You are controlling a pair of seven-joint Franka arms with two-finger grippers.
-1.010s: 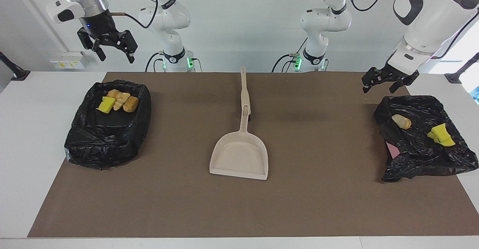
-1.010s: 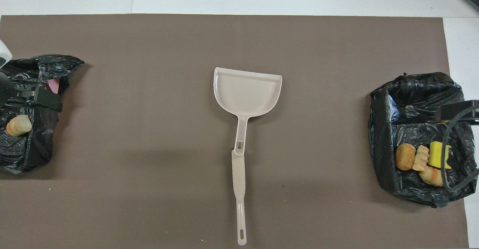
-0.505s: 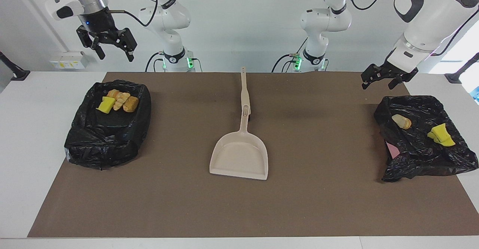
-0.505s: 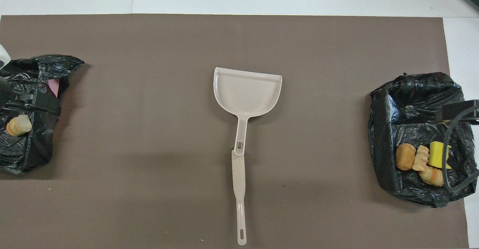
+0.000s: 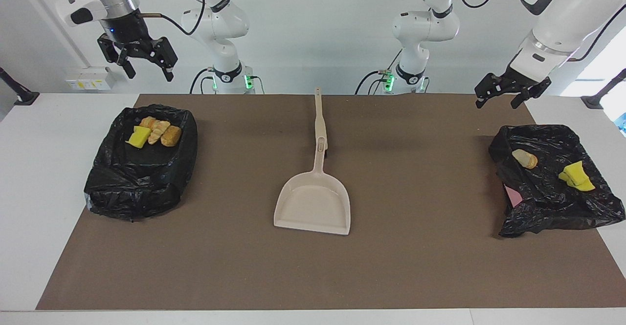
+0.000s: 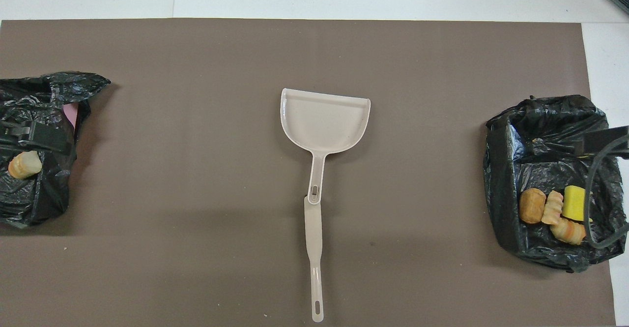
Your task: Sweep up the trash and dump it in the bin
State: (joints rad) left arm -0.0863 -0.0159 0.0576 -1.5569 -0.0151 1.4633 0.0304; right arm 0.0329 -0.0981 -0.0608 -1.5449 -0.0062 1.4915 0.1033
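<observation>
1. No readable brand, label or writing anywhere.
2. At the right arm's end of the brown mat (image 5: 420, 266): a bin lined with a black bag (image 5: 142, 168), holding four bits of trash (image 5: 155, 132) (tan and orange bread-like lumps plus one yellow sponge piece) bunched at the side nearer the robots.
3. At the left arm's end: a second black-bagged bin (image 5: 552, 203), with one tan lump (image 5: 524, 158) and yellow sponge pieces (image 5: 577, 176) lying apart; a pink patch showing under the bag.
4. Mid-mat: beige dustpan (image 5: 314, 203), empty, its handle pointing toward the robots.
5. Right gripper (image 5: 145, 68) raised over the first bin's nearer edge, fingers spread, holding nothing.
6. Left gripper (image 5: 506, 96) raised near the second bin, likewise spread and empty.
</observation>
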